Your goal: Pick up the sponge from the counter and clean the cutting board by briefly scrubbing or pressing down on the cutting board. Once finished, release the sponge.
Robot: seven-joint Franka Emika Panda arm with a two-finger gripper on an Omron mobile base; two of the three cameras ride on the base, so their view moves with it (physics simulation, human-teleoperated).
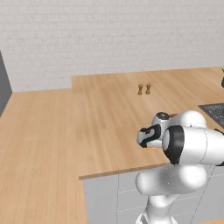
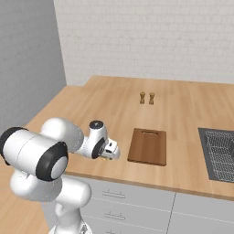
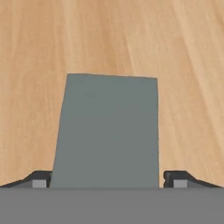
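We see the counter (image 2: pixel 183 109), a broad light-wood plank top with grey cabinet fronts below, running back to a white brick wall. Set into its right part is a dark grey grid-patterned panel (image 2: pixel 220 153). Left of that panel, near the front edge, lies the cutting board (image 2: pixel 147 146), flat and reddish-brown, with bare wood all around it.

Our arm reaches low over the counter just to the left of the board, the gripper (image 2: pixel 109 154) pointing down close to the surface; from the left base view we make out the gripper (image 1: pixel 148 141) beside the big white elbow joint. A sliver of yellow shows under the hand there.

In the hand view the sponge (image 3: pixel 107 131) sits directly below us on the counter, its grey-green top facing up, apart from the board. The two fingertips (image 3: pixel 40 179) stand spread, one on each side of the sponge at its near end; we cannot tell whether they touch its sides.

Far back on the counter stand two small brown shakers (image 2: pixel 146 98), side by side.
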